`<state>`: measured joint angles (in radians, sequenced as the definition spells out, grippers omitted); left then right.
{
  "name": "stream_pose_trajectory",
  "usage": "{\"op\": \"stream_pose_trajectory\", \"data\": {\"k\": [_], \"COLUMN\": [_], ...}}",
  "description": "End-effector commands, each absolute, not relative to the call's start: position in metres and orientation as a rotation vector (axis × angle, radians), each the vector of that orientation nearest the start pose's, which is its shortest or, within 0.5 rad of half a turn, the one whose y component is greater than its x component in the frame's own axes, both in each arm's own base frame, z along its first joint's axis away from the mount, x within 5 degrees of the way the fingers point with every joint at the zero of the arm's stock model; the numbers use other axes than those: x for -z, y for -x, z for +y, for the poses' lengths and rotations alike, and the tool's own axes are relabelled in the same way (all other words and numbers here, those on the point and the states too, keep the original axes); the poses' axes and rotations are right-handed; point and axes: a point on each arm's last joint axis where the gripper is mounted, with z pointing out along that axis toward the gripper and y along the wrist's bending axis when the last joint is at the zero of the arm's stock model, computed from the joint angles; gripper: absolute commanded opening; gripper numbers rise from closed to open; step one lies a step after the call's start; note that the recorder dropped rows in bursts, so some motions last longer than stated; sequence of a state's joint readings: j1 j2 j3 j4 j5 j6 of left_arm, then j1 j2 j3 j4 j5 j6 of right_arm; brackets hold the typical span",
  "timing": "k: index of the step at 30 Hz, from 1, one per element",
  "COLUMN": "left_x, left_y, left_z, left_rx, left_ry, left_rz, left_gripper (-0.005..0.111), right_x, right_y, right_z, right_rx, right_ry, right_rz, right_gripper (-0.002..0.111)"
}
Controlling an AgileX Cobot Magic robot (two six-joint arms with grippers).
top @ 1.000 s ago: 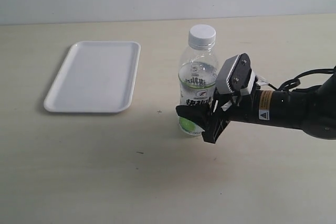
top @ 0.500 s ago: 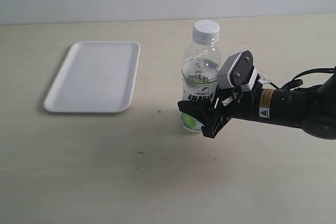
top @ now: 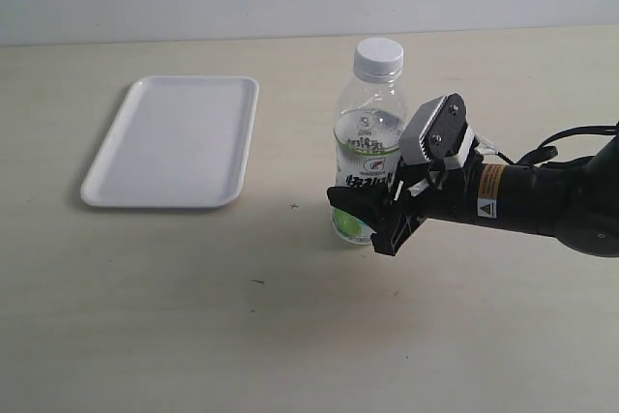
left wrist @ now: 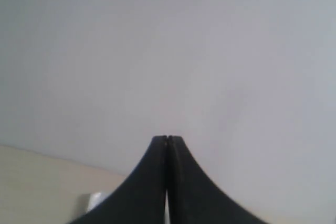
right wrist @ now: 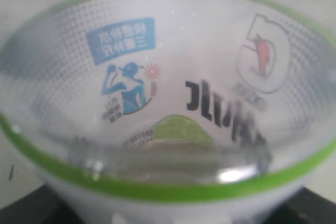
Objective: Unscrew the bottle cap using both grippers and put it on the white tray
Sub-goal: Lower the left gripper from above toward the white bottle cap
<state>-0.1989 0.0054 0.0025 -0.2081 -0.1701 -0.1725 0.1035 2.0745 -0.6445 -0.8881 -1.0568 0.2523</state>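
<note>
Cap [top: 378, 57] tops the upright bottle [top: 368, 142], whose lower half is clamped between the right gripper's [top: 366, 221] fingers. The left gripper's [left wrist: 167, 140] fingers are pressed together, facing a blank wall. On the table [top: 290, 336], the tray [top: 169, 142] lies left of the bottle, apart.

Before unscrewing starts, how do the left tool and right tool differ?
The left tool is shut on nothing, pointing at the wall; the right tool grips the bottle near its base. The left tool is outside the exterior view; the right tool reaches in from its right side. Both are black.
</note>
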Motion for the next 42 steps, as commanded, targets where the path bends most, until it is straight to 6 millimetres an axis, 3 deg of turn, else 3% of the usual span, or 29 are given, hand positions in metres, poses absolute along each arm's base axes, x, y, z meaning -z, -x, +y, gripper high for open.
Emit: {"op": "stream_pose_trajectory", "data": {"k": [1,4,8,11,14,20,22,26,28,30,33,35,37,42], "left_x": [-0.242,-0.248,-0.289,-0.330,-0.362,-0.401,-0.407,-0.407,-0.399,-0.383,-0.356,-0.346,-0.342,-0.339], "left_y": [-0.049,-0.049,-0.059,-0.084,-0.121,-0.212,-0.238,-0.274,-0.286,-0.294,-0.296,-0.296,-0.298,-0.290], "left_z": [-0.002,-0.004,-0.014,-0.024,-0.032,-0.031,-0.027,-0.017,-0.014,-0.019,-0.050,-0.078,-0.110,-0.180], "left_rx": [0.668,0.718,0.658,0.593,0.489,0.003,-0.247,-0.760,-0.857,-0.802,-0.499,-0.262,-0.089,-0.003], "left_ry": [0.310,0.321,0.172,0.064,0.004,-0.117,-0.260,-0.716,-0.835,-0.924,-1.289,-1.413,-1.425,-1.544], "left_rz": [1.135,1.117,1.139,1.172,1.319,1.710,1.821,2.019,2.135,2.287,2.361,2.292,2.190,1.913], "left_gripper": [0.000,0.000,0.000,0.000,0.000,0.000,0.000,0.000,0.000,0.000,0.000,0.000,0.000,0.000], "right_x": [-0.088,-0.088,-0.088,-0.088,-0.088,-0.088,-0.088,-0.088,-0.088,-0.088,-0.088,-0.088,-0.088,-0.088], "right_y": [-0.300,-0.300,-0.300,-0.300,-0.300,-0.300,-0.300,-0.300,-0.300,-0.300,-0.300,-0.301,-0.301,-0.301], "right_z": [0.095,0.095,0.095,0.095,0.095,0.095,0.095,0.095,0.095,0.095,0.095,0.095,0.095,0.095], "right_rx": [-0.646,-0.647,-0.646,-0.643,-0.643,-0.643,-0.643,-0.643,-0.640,-0.639,-0.634,-0.633,-0.633,-0.633], "right_ry": [0.826,0.829,0.831,0.834,0.831,0.831,0.831,0.831,0.830,0.828,0.836,0.833,0.833,0.833], "right_rz": [1.756,1.755,1.754,1.752,1.751,1.751,1.751,1.751,1.750,1.750,1.743,1.744,1.744,1.744], "right_gripper": [0.000,0.000,0.000,0.000,0.000,0.000,0.000,0.000,0.000,0.000,0.000,0.000,0.000,0.000]}}
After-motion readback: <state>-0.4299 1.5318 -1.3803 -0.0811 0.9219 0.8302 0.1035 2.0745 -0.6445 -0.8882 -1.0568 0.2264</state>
